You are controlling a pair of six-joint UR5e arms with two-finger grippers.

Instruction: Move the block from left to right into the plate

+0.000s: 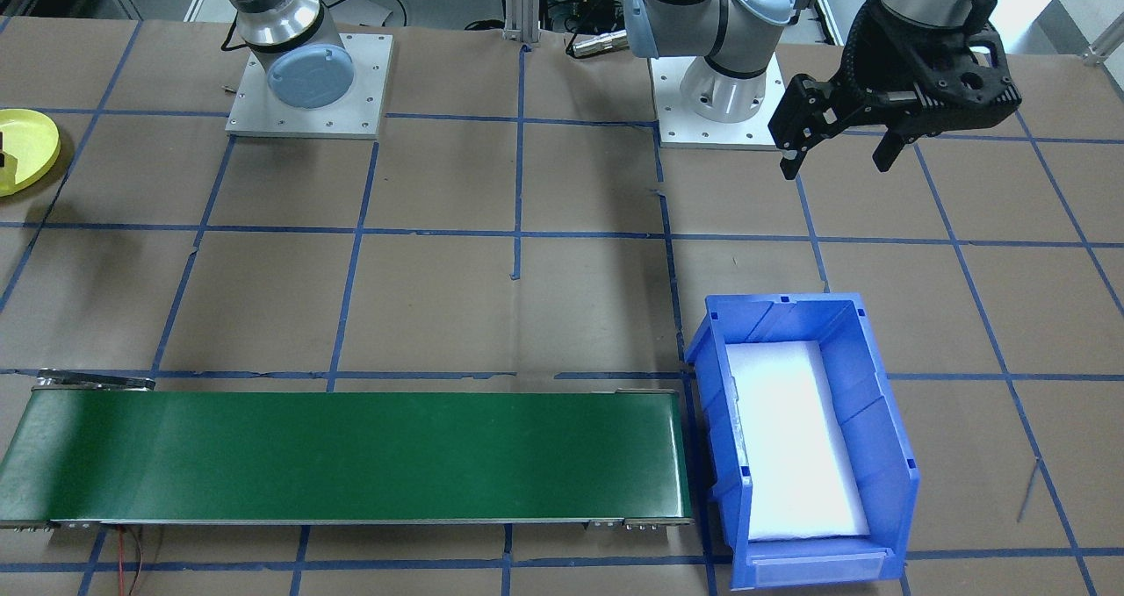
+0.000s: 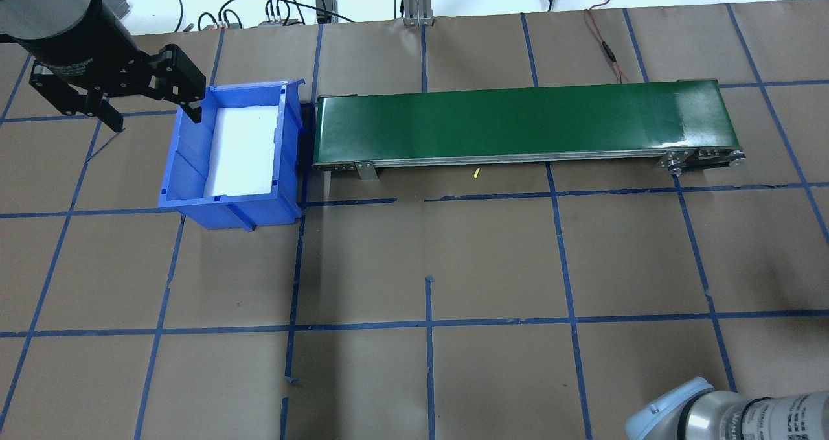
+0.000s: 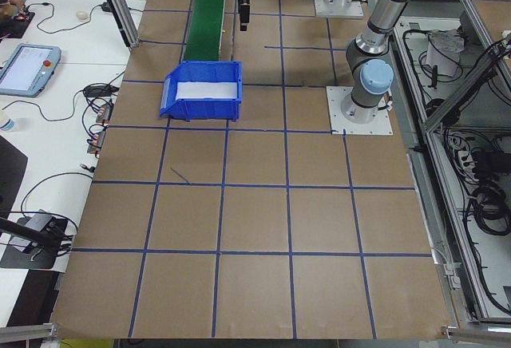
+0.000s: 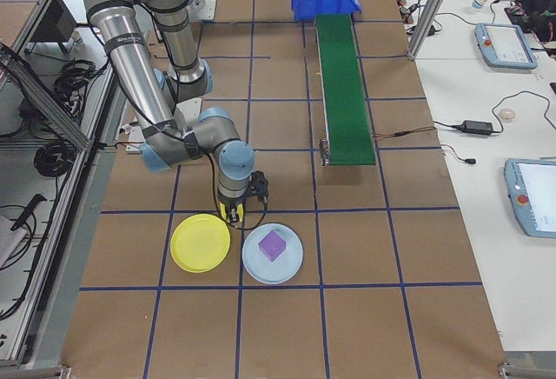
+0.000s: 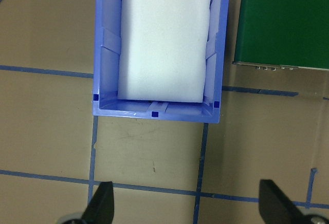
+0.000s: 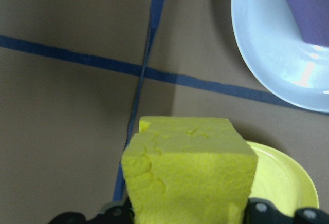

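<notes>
the right gripper (image 6: 187,216) pinches the yellow block (image 6: 189,170) just above the near rim of the yellow plate (image 4: 201,242), beside the pale plate (image 4: 273,254) that holds a purple cube (image 4: 273,245). let go here and the block may catch the rim and tip onto the table — it isn't over the middle yet. the left gripper (image 2: 123,103) hangs spread by the bin (image 2: 194,187), holding nothing. no writing can be read.

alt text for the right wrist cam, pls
The right gripper holds a yellow foam block close to the lens, above brown paper crossed by blue tape. A yellow plate sits partly behind the block; a pale blue plate with a purple block lies top right.
</notes>
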